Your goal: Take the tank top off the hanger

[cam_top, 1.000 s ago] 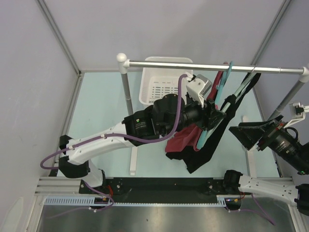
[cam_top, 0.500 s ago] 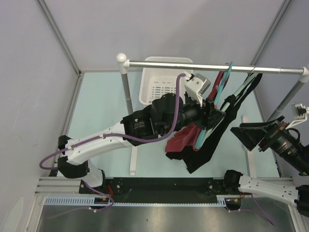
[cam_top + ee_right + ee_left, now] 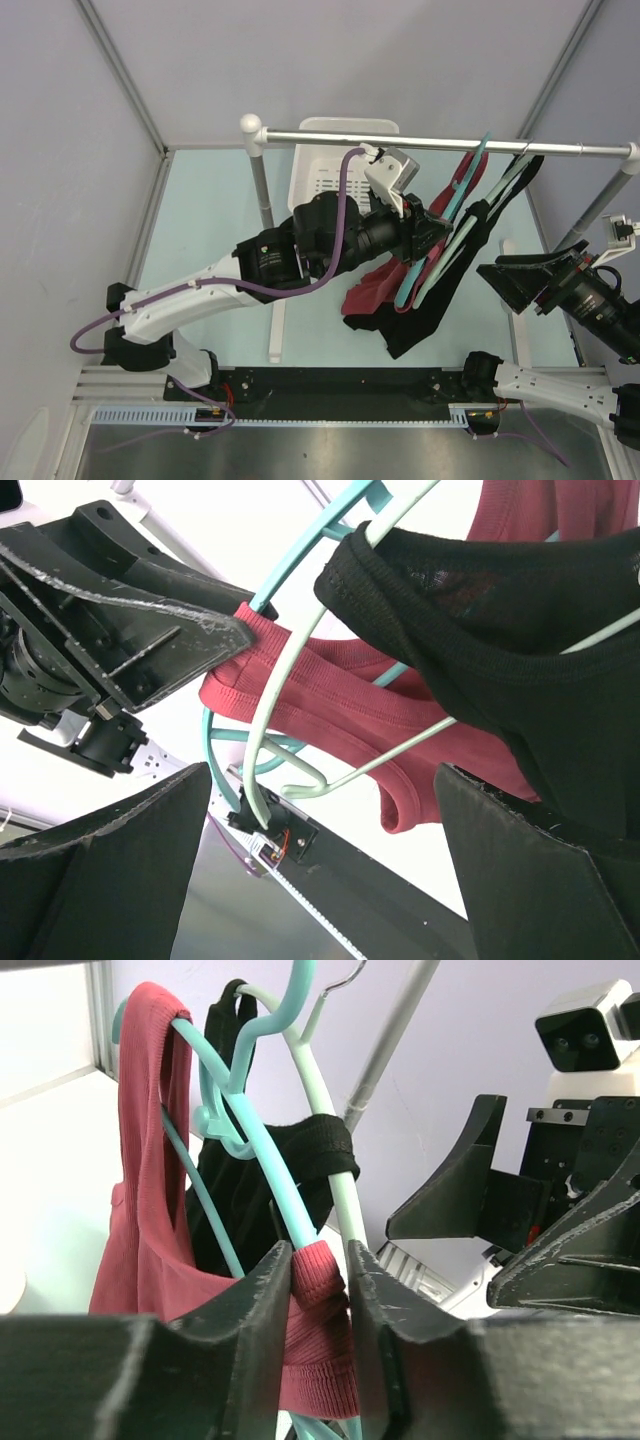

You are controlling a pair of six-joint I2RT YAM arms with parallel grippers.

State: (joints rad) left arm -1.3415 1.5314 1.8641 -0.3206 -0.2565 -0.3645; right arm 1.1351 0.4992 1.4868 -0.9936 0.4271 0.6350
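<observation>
A red tank top hangs on a teal hanger from the rail. A black tank top hangs beside it on a pale green hanger. My left gripper is shut on the red top's folded strap, right where it crosses the teal hanger's arm. The other red strap still lies over the hanger's far end. My right gripper stands open to the right; in its wrist view the red top and the black top hang beyond its fingers, untouched.
A white perforated basket sits behind the left arm under the rail. The rail's left post and right post stand on the pale green table. Grey walls close in on both sides.
My left jaws have narrowed onto the red strap. The left arm has shifted left, dragging the teal hanger's lower end with it so the hanger tilts more. The right arm holds still.
</observation>
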